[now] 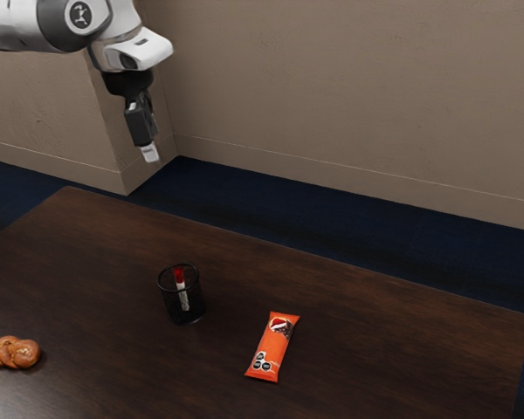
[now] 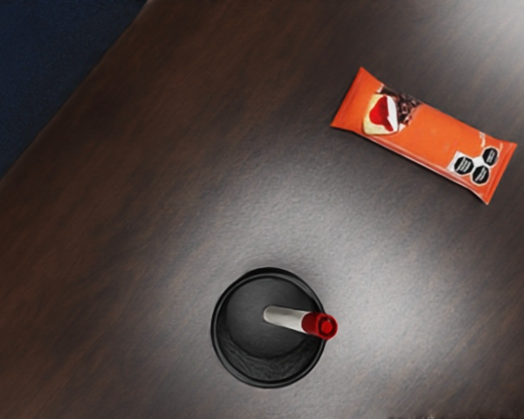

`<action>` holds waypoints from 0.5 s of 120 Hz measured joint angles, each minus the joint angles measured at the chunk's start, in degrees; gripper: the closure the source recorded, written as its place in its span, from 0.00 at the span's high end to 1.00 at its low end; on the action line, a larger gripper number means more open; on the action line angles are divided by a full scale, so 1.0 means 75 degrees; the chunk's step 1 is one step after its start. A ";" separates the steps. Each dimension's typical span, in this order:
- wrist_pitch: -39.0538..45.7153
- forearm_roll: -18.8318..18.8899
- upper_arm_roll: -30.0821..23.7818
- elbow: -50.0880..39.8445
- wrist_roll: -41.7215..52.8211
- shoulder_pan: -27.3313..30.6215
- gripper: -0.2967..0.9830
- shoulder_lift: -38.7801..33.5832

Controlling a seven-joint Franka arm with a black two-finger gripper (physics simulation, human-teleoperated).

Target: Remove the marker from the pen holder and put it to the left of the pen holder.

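1. Evidently, the table [image 1: 384, 349] is dark wood with streaky grain, a pale sheen spreading over it in the wrist view.
2. Beyond its far edge lies a deep blue floor [image 1: 244, 192], then a rough tan wall [image 1: 332, 87] with a plain skirting board [image 1: 332, 186].
3. The exterior view cuts off the table's near side, the upper arm [image 1: 17, 30] and one end of the glazed, knotted bread [image 1: 16, 353].
4. The gripper [image 1: 149, 153] hangs above table height, beyond the far edge as the exterior view shows it; whether it is spread or pressed together, I cannot tell.
5. The marker [image 1: 181, 286] is in the pen holder [image 1: 169, 304], tilted, its red cap against the rim; black mesh blurs its white barrel.
6. That round holder stands upright, well in from the table's far edge.
7. Toward the exterior view's right, and farther from that edge, lies the flat orange snack packet [image 1: 273, 347], crimped at both ends, its small print unreadable.
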 joint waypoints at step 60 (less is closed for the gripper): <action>0.1392 0.0597 -0.0364 -0.2523 0.1096 0.0219 0.77 -0.0011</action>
